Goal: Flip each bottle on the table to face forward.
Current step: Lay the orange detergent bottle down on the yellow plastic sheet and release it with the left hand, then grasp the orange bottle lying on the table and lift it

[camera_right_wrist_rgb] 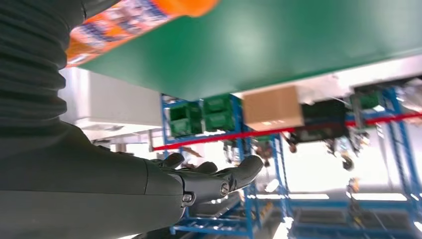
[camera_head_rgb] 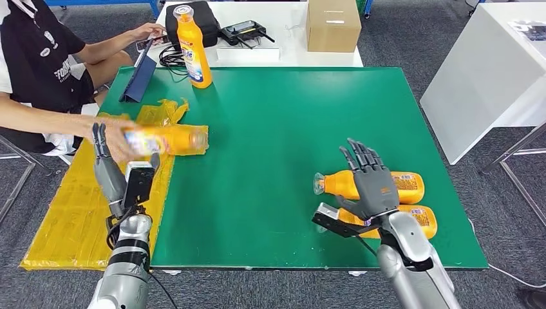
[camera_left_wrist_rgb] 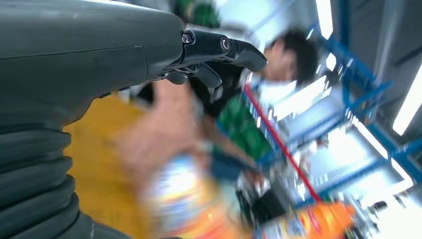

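One orange bottle (camera_head_rgb: 193, 48) stands upright at the far left of the green table (camera_head_rgb: 270, 129). A person's hand (camera_head_rgb: 119, 141) holds a second, blurred bottle (camera_head_rgb: 166, 140) on its side over the table's left edge; it also appears in the left wrist view as a blurred bottle (camera_left_wrist_rgb: 184, 199). My left hand (camera_head_rgb: 103, 161) is just beside that person's hand, fingers straight and apart, holding nothing. Two more bottles lie side by side at the near right, one (camera_head_rgb: 393, 185) farther, one (camera_head_rgb: 422, 219) nearer. My right hand (camera_head_rgb: 368, 183) hovers over them with fingers spread and empty (camera_right_wrist_rgb: 209, 177).
Crumpled yellow plastic sheeting (camera_head_rgb: 71, 212) lies on the table's left side. A person sits at the far left. A blue tablet stand (camera_head_rgb: 138, 80) is on the table's far left corner; a black bag (camera_head_rgb: 206, 16) and a cardboard box (camera_head_rgb: 333, 24) are beyond the far edge. A white table (camera_head_rgb: 489, 71) stands to the right.
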